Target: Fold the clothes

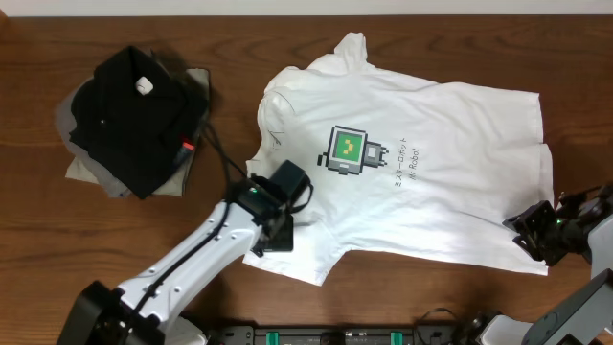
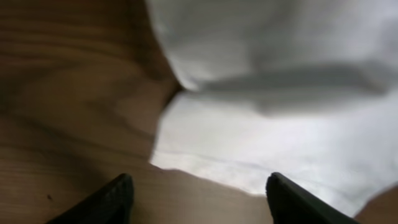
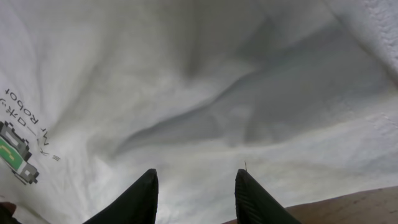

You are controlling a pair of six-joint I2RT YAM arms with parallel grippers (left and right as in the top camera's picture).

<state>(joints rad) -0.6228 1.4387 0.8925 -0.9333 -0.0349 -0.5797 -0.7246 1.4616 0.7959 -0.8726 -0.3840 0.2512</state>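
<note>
1. The white T-shirt [image 1: 450,172] lay spread print-up mid-counter [image 1: 96,240]. Its long axis ran side to side, with the collar toward the black folded garment [image 1: 129,110] and the hem toward the right arm.
2. The left hand [image 2: 199,199] hovered at the near sleeve's edge, fingers wide apart and empty.
3. The right hand [image 3: 198,193] sat over the hem corner, also parted and gripping nothing.

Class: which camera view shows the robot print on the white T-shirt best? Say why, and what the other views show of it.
The overhead view: the print lies whole on the chest of the T-shirt. The right wrist view catches only a slice at its left edge. The left wrist view shows plain white cloth, no print.
</note>
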